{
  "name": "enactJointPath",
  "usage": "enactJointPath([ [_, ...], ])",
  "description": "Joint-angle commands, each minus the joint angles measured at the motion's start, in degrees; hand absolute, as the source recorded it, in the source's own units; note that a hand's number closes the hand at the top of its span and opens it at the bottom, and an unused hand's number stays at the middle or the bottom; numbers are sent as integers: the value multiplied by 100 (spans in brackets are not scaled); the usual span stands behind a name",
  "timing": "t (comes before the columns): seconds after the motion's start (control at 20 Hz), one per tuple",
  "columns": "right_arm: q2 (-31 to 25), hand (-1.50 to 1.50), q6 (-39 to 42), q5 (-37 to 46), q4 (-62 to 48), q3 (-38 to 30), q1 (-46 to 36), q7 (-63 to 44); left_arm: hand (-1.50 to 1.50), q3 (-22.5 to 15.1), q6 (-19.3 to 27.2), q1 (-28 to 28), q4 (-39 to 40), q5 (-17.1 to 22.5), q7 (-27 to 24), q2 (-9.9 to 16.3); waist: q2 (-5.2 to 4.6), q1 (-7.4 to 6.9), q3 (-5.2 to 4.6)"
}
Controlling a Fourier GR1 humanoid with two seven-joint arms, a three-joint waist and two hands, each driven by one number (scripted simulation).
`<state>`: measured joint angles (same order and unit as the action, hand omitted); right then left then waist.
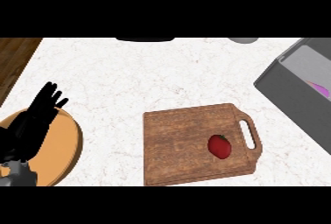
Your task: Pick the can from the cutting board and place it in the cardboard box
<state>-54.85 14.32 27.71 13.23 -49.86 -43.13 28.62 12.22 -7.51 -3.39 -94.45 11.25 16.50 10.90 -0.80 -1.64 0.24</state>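
Note:
A small red can [220,145] lies on the right half of the wooden cutting board [181,144], close to the board's handle slot [248,133]. The box [291,94], grey with upright walls, stands at the right edge of the head view, apart from the board. My left hand [39,114] rests at the far left with straight fingers pointing up and holds nothing. It is far from the can. My right hand does not show.
An orange round plate [68,146] lies under my left hand and forearm. Something purple [321,89] shows inside the box. A dark object [145,39] and a grey round one [244,40] sit at the far edge. Dark wood [13,57] borders the white counter at upper left.

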Motion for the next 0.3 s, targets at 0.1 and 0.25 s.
enactJointPath([
  [0.1, -459, -150, 543, -139, -180, -61, 406, 336, 0, 240, -85, -33, -128, 214, 186, 216, -4, -35, 8],
  [0.25, -216, -150, 391, -140, -138, 22, 521, 636, 0, -79, 231, -372, 35, -98, 213, -69, 3, 19, 3],
])
